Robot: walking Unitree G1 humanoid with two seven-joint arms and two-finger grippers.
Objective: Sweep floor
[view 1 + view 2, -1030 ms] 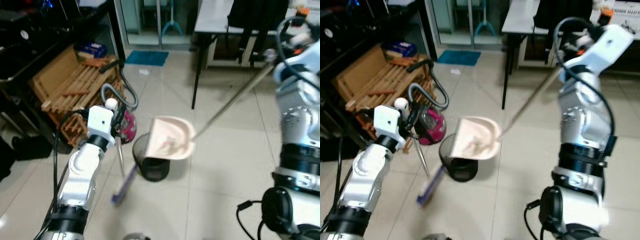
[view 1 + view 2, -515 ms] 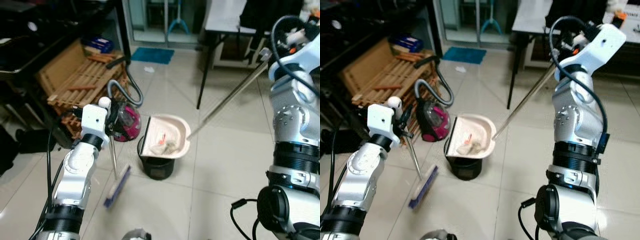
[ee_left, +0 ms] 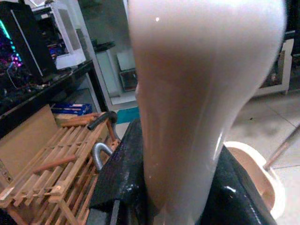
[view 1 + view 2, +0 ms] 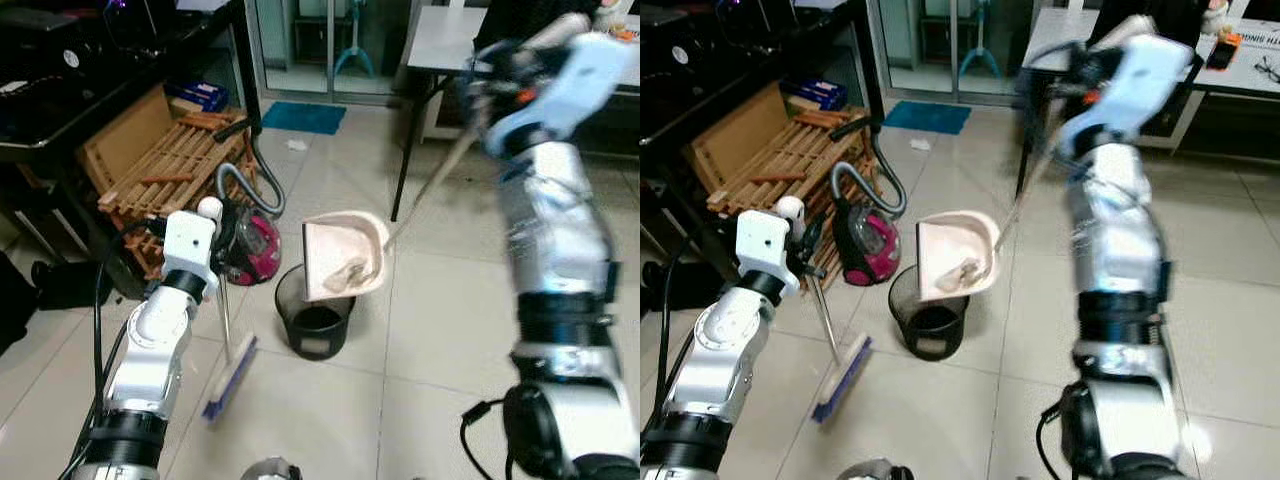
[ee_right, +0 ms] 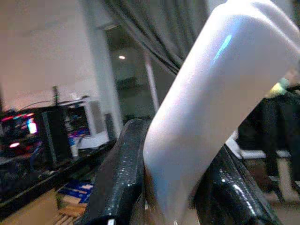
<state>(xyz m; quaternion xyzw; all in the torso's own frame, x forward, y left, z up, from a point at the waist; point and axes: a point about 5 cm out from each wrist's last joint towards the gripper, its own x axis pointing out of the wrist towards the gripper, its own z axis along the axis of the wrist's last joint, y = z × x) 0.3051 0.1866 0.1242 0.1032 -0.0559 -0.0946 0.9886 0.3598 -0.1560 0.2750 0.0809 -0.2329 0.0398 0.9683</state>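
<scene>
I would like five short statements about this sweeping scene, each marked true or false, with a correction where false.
1. The dustpan is tipped above the black bin. True.
2. The left gripper is shut on the broom handle. True.
3. The dustpan is empty. False: some debris lies in it.
4. The vacuum cleaner stands to the robot's right of the bin. False: it is on the robot's left of the bin, beside the wooden slats.
5. The broom head lies inside the bin. False: it rests on the tiled floor, apart from the bin.
</scene>
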